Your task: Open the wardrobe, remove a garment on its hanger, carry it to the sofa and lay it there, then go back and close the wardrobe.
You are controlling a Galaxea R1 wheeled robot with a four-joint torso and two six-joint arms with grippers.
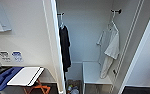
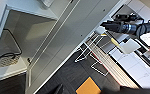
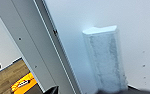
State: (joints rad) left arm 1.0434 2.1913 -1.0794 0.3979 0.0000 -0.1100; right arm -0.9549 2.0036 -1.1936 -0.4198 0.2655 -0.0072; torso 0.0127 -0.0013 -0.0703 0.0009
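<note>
Now you see the tall white wardrobe point(image 1: 87, 37) open, its thin white shirt point(image 1: 110, 46) hanging inside on a white hanger point(image 1: 113, 21), and both grippers' jaws stand fully open.

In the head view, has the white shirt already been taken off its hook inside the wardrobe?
No. The white shirt hangs on its hanger from the black hook inside the open wardrobe.

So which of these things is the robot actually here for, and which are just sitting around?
For the job:
- wardrobe, doors open
- white shirt hanging inside on the right
- its white hanger on a black hook

Just there:
- black shirt hanging on the left
- white tray table with orange legs
- basket on the wardrobe floor
</note>
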